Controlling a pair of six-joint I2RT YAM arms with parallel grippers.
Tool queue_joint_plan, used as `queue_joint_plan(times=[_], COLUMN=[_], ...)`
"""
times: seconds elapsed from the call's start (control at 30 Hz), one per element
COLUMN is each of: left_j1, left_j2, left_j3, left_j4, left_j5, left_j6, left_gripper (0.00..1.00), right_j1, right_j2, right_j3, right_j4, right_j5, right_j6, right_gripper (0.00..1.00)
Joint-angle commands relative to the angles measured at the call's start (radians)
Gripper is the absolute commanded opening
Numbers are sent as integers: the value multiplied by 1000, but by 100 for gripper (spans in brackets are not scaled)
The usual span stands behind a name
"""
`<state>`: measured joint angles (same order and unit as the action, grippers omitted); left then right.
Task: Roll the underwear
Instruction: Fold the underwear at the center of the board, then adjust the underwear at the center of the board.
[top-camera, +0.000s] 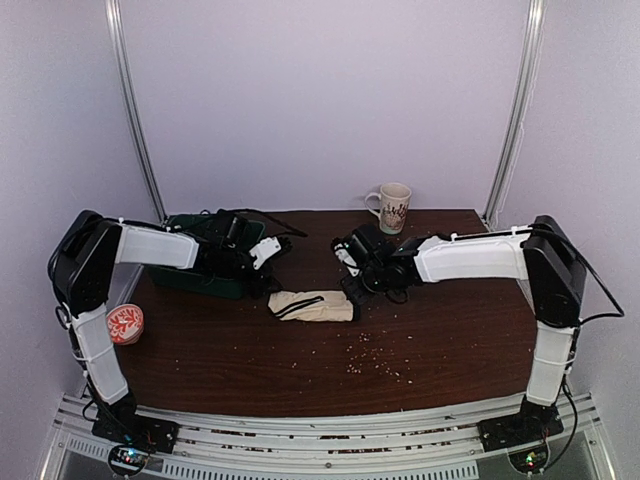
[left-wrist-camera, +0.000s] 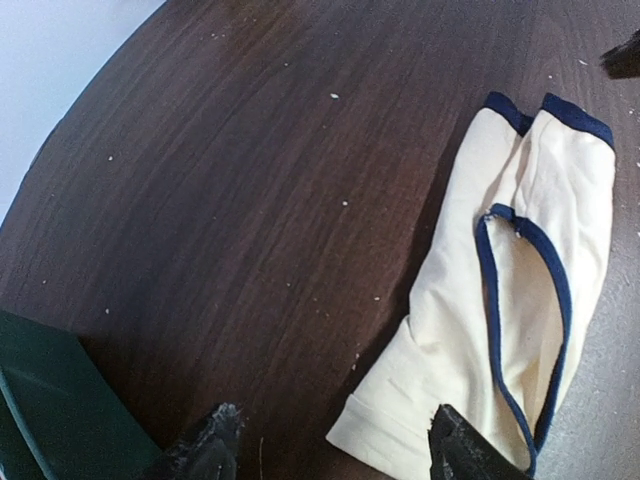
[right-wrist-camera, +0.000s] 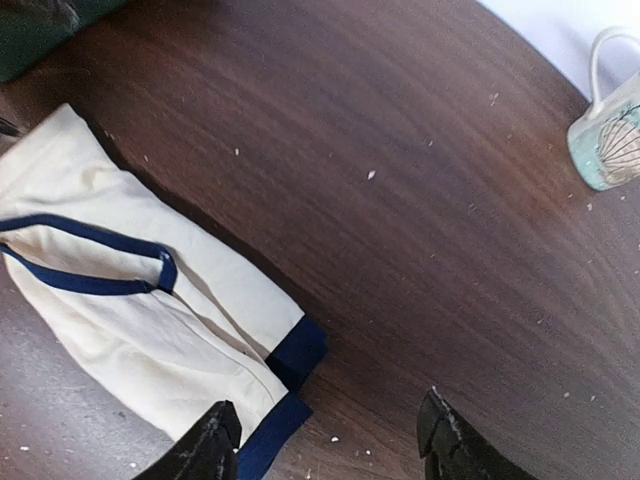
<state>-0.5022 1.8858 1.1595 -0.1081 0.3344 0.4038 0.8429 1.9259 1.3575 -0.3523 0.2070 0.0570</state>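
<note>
Dark wooden table (top-camera: 200, 350) holds the folded underwear (top-camera: 312, 306) in front of the mug (top-camera: 390, 207), long axis running left to right. The left gripper (left-wrist-camera: 335, 455) hovers over one end and the right gripper (right-wrist-camera: 330, 445) over the other. Both are spread wide, empty and about equally near.

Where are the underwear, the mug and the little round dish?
underwear (top-camera: 312, 306), top view, middle of the folded cream cloth.
mug (top-camera: 394, 208), top view, its patterned side.
round dish (top-camera: 125, 323), top view, its red-patterned top.
</note>
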Motion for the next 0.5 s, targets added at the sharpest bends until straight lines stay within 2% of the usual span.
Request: queue_joint_plan(times=[0.0, 0.2, 0.33, 0.4, 0.47], left_j1=[7, 2, -25, -43, -52], left_j2=[55, 91, 106, 106, 103], left_j3=[39, 81, 95, 88, 81], left_j4=[-12, -92, -146, -154, -156], left_j5=[-64, -35, -65, -116, -151], left_j6=[-10, 33, 86, 109, 125], left_gripper=[66, 57, 55, 53, 52], right_j1=[26, 52, 62, 62, 62], right_j2=[-117, -260, -375, -424, -461], right_j3=[-48, -163, -256, -300, -335], right_j4=[26, 27, 53, 68, 74], right_j5=[50, 84, 80, 80, 82], right_j6=[22, 68, 85, 91, 97], right_gripper=[66, 72, 83, 99, 100])
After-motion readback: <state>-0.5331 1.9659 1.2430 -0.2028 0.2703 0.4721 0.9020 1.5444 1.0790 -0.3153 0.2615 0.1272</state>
